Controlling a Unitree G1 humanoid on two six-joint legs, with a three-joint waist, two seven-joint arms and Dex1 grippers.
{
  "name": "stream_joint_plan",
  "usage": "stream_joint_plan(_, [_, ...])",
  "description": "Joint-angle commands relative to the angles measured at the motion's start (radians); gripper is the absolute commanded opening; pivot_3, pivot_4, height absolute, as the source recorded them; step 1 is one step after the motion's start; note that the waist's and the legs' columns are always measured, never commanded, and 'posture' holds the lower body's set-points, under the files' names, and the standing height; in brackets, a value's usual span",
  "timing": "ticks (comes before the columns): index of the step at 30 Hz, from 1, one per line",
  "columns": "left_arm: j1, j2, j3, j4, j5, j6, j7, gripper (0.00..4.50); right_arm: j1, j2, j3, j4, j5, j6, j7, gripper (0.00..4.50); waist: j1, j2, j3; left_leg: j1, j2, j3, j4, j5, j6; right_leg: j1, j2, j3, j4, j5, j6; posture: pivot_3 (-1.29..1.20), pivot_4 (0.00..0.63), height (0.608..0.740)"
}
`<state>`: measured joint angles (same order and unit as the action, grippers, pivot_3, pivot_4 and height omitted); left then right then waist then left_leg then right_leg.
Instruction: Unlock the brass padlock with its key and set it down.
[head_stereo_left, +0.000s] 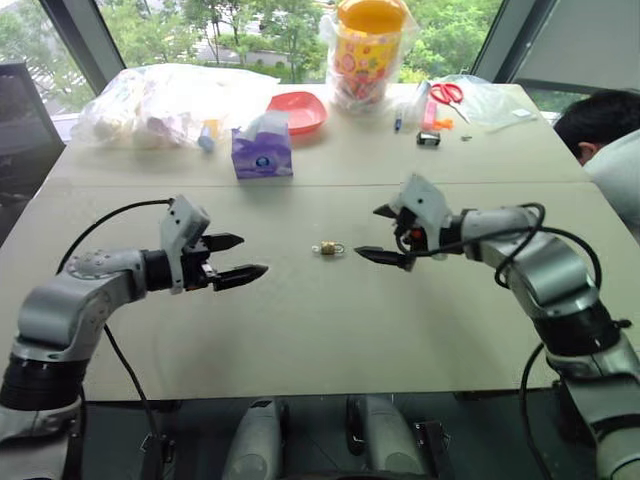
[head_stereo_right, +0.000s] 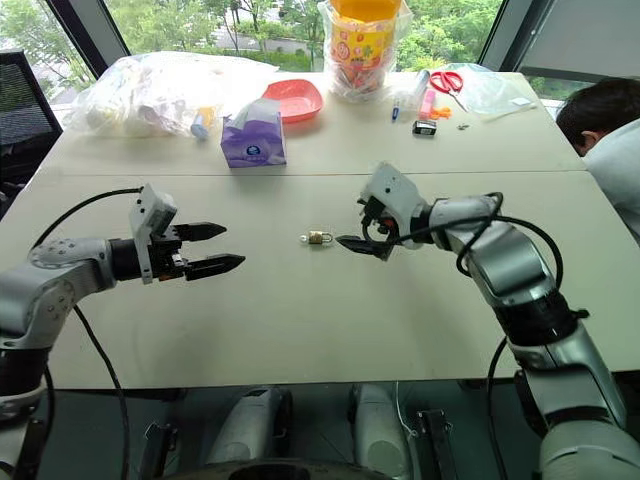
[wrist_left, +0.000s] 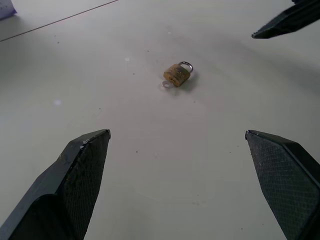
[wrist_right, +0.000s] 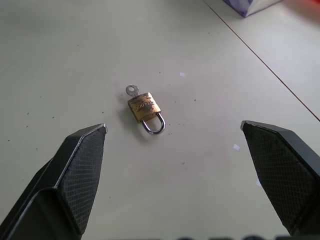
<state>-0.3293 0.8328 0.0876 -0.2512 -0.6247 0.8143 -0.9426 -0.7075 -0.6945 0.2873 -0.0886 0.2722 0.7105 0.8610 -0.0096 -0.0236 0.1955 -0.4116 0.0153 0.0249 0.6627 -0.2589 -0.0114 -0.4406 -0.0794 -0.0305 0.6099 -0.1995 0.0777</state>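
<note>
Brass padlock (wrist_right: 144, 107) flat, key (wrist_right: 131, 90) inserted, shackle closed.

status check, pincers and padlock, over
Left pincer open, empty. Right pincer open, empty. Brass padlock flat on table between them, key in its base, shackle looks closed. Nothing in the way.

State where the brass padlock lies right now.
In the left eye view the brass padlock lies flat on the table, between the open left claw and open right claw, nearer the right, touching neither.
</note>
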Motion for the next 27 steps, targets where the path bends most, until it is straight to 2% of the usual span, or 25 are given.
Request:
stream_joint_plan(1, [-0.020, 0.054, 0.006, -0.046, -0.025, 0.006, -0.066, 4.48, -0.051, 0.040, 0.079, 0.172, -0.085, -0.110, 0.069, 4.50, 0.000, 0.000, 0.000, 0.000, -0.001, 0.000, 0.000, 0.000, 0.000, 0.000, 0.000, 0.000, 0.000, 0.000, 0.000, 0.00, 0.150, 0.740])
stream_joint_plan(6, [-0.020, 0.057, 0.012, -0.060, -0.008, 0.000, -0.041, 4.48, -0.129, 0.136, 0.131, 0.366, -0.145, -0.210, 0.142, 4.50, -0.004, 0.000, 0.000, -0.003, -0.002, 0.001, 0.001, 0.000, 0.001, -0.001, -0.002, 0.001, 0.000, 0.000, 0.002, 0.00, 0.150, 0.740])
stream_joint_plan(12, [0.051, 0.033, 0.025, -0.124, -0.023, 0.022, 0.016, 4.48, -0.235, 0.248, 0.138, 0.618, -0.220, -0.344, 0.155, 4.50, -0.008, 0.000, 0.000, -0.001, -0.001, 0.001, 0.001, 0.000, 0.001, -0.001, -0.001, 0.001, 0.002, 0.000, 0.002, 0.00, 0.150, 0.740])
stream_joint_plan(21, [0.110, 0.014, 0.035, -0.157, -0.019, 0.026, 0.078, 4.48, -0.283, 0.329, 0.149, 0.782, -0.301, -0.469, 0.218, 4.50, -0.009, 0.000, 0.000, 0.001, -0.001, 0.001, 0.001, 0.000, 0.000, 0.001, -0.001, 0.001, 0.004, 0.001, 0.003, 0.00, 0.150, 0.740])
stream_joint_plan(24, [0.118, 0.018, 0.032, -0.159, -0.019, 0.022, 0.082, 4.50, -0.283, 0.342, 0.147, 0.802, -0.322, -0.498, 0.231, 3.65, -0.012, 0.000, 0.000, 0.003, -0.001, 0.001, 0.001, 0.000, 0.000, 0.001, 0.000, 0.001, 0.004, 0.001, 0.003, 0.00, 0.150, 0.740])
stream_joint_plan(27, [0.115, 0.019, 0.028, -0.148, -0.013, 0.015, 0.081, 4.50, -0.276, 0.345, 0.149, 0.803, -0.335, -0.510, 0.252, 2.10, -0.011, 0.000, 0.000, 0.003, 0.000, 0.001, 0.001, 0.000, 0.000, 0.002, 0.000, 0.001, 0.005, 0.001, 0.002, 0.00, 0.150, 0.740])
